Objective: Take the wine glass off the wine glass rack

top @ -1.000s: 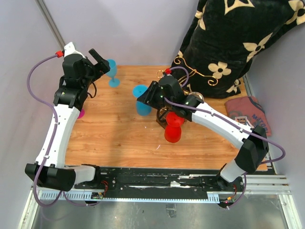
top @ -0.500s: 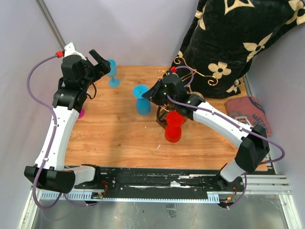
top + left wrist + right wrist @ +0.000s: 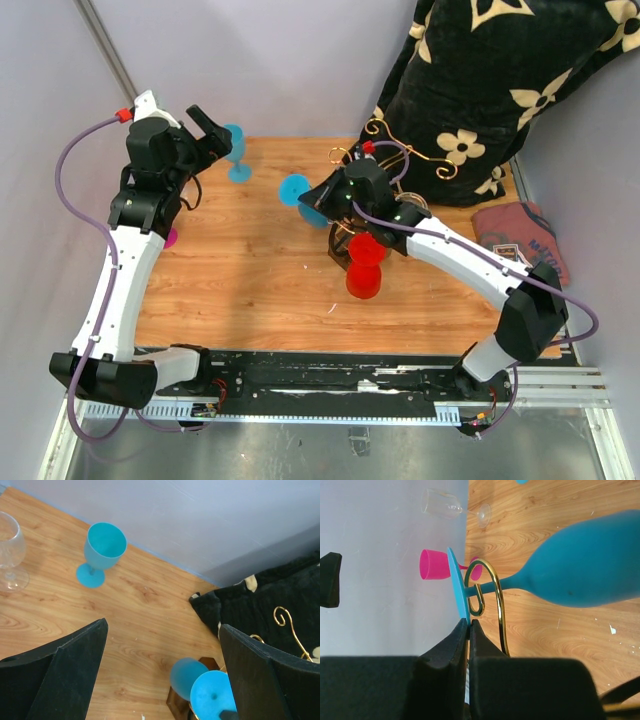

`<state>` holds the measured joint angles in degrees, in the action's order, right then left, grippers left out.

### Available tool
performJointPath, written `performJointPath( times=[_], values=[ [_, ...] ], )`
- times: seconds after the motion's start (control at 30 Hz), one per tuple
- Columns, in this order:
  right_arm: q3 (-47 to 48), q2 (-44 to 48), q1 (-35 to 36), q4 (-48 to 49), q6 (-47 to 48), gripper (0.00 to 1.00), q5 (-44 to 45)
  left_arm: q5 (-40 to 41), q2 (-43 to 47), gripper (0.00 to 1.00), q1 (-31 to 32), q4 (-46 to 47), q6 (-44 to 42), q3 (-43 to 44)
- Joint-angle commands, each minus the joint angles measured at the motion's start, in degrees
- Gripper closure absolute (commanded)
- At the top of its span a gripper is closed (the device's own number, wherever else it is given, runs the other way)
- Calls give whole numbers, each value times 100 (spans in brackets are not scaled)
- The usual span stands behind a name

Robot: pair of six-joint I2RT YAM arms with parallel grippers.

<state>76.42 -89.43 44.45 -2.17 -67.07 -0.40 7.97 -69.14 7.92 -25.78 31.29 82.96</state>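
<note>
A blue wine glass [image 3: 585, 565] hangs upside down by its stem on a curled gold arm [image 3: 496, 597] of the wine glass rack [image 3: 392, 160]. My right gripper [image 3: 469, 622] is shut on the rim of the glass's flat foot [image 3: 456, 587]. From above, that glass [image 3: 298, 190] sits left of the rack, with my right gripper [image 3: 320, 203] on it. In the left wrist view the same glass [image 3: 212, 695] shows beside the rack's brown base [image 3: 176, 704]. My left gripper [image 3: 162, 630] is open and empty, high at the table's back left [image 3: 205, 125].
A red glass [image 3: 365, 268] hangs on the rack's near side. A second blue glass [image 3: 237, 152] stands at the back left, a clear glass [image 3: 10, 550] and a pink glass [image 3: 437, 564] further left. A black flowered cushion [image 3: 500, 80] lies behind the rack and a red cloth [image 3: 520, 235] to its right.
My right gripper's fingers have closed on the blue glass's foot. The glass has tipped and shifted slightly toward the back. The left arm has not moved.
</note>
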Motion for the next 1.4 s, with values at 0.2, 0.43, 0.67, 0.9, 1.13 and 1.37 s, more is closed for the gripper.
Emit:
performJointPath(
  times=[0.2, 0.43, 0.67, 0.9, 1.13, 1.37],
  values=[
    [-476, 486, -358, 635, -227, 99, 78, -203, 159, 0, -1, 182, 70, -86],
    [-350, 584, -514, 606, -158, 99, 40, -213, 173, 0, -6, 144, 38, -65],
    [-393, 711, -564, 591, -203, 99, -119, -296, 163, 0, -1, 152, 83, -85],
    [304, 85, -596, 502, -279, 99, -750, -352, 188, 0, -1, 158, 90, -114],
    [571, -147, -640, 385, -225, 99, -711, -261, 243, 0, -1, 144, -15, -105],
    [469, -22, -788, 358, -132, 99, -609, -304, 240, 0, -1, 170, -10, -159]
  ],
)
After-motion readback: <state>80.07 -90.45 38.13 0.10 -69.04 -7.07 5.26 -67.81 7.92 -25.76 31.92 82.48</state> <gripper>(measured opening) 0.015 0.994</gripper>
